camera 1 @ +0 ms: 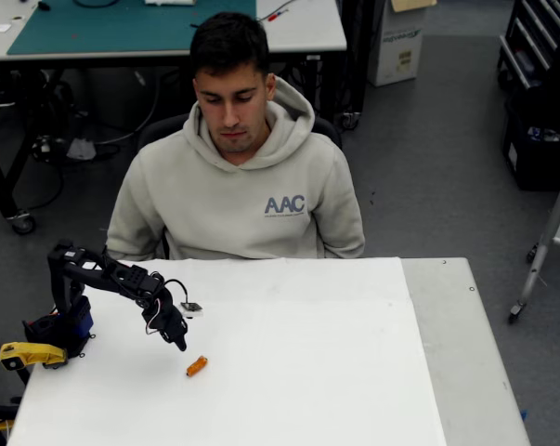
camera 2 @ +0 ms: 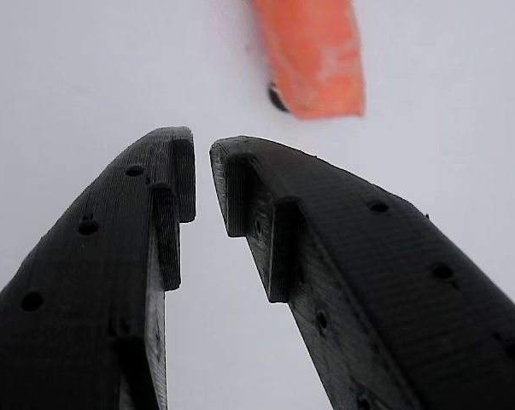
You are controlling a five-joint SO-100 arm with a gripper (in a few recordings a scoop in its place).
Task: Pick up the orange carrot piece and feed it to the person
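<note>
Black two-finger gripper (camera 2: 202, 179) hangs nearly closed — a thin gap between its tips, nothing held. Just beyond, the small orange carrot piece (camera 2: 313, 55) lies on the white table (camera 1: 307, 372), lower left in the overhead view; the person in a beige hoodie (camera 1: 238, 177) sits behind.

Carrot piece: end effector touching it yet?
Apart. Wrist view shows bare white table between the end effector tips and the orange carrot piece; nothing sits between the nearly closed fingers.
</note>
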